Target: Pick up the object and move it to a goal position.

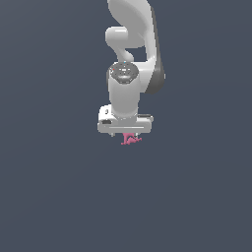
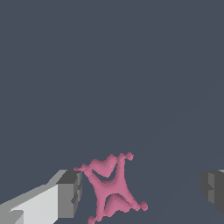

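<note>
Two finger pads are seen in the wrist view, wide apart, and between them the object (image 2: 111, 188) is caught, a small pink piece of thin knobby prongs, nothing gripped as yet. Going left to right across that view: the nearer pad (image 2: 70, 192) is found just beside the object's prongs, almost touching them, then the pink piece itself, then a broad stretch of bare floor (image 2: 109, 65), then the far pad (image 2: 213, 190) well apart at the frame's edge. The gripper (image 2: 142, 192) is therefore judged open and off centre over its target. For the step in hand, the grasp, a small sideways correction is called for so that the object is brought midway between the pads before they are closed; otherwise the piece may be pushed along by the near pad. The stout middle of the piece should be taken rather than a thin prong, which could slip or twist out. Whether the pads are low enough cannot be told from here. In the exterior view the white arm (image 1: 129, 59) is seen from above with the hand (image 1: 125, 129) pointed down, and only a little of the object (image 1: 131, 140) is shown peeping from beneath it, towards the exterior view's right of centre; the fingertips just show there, on either side of the object. No goal marker is made out in either view.
</note>
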### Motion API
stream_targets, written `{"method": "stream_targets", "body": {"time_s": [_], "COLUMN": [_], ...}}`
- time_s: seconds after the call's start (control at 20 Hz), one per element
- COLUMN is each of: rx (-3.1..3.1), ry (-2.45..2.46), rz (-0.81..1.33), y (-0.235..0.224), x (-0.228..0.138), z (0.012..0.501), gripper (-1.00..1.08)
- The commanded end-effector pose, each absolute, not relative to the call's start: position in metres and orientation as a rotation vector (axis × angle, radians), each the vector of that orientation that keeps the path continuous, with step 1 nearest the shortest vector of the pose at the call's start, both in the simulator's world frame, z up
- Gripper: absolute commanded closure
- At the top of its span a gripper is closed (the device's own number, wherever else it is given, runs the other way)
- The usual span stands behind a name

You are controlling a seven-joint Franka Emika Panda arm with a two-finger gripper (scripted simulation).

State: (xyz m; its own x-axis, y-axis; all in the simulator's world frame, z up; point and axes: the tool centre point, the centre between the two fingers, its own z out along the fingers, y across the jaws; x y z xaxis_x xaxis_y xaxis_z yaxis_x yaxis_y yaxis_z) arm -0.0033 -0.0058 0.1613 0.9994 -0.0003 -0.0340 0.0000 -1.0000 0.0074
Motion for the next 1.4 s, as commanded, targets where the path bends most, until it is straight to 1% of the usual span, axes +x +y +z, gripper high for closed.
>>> {"method": "stream_targets", "body": {"time_s": [0.0,0.45,0.7,1.05,1.35], "rx": [3.134,3.121,3.121,3.122,3.122], "ry": [0.000,0.039,0.042,0.096,0.187], "rz": [-0.053,-0.022,-0.023,-0.020,-0.015], "y": [-0.006,-0.021,-0.020,-0.015,-0.006], "x": [-0.003,0.003,0.002,-0.010,-0.033], "z": [0.161,0.175,0.173,0.156,0.127], "gripper": [-0.92,-0.92,-0.92,-0.92,-0.92]}}
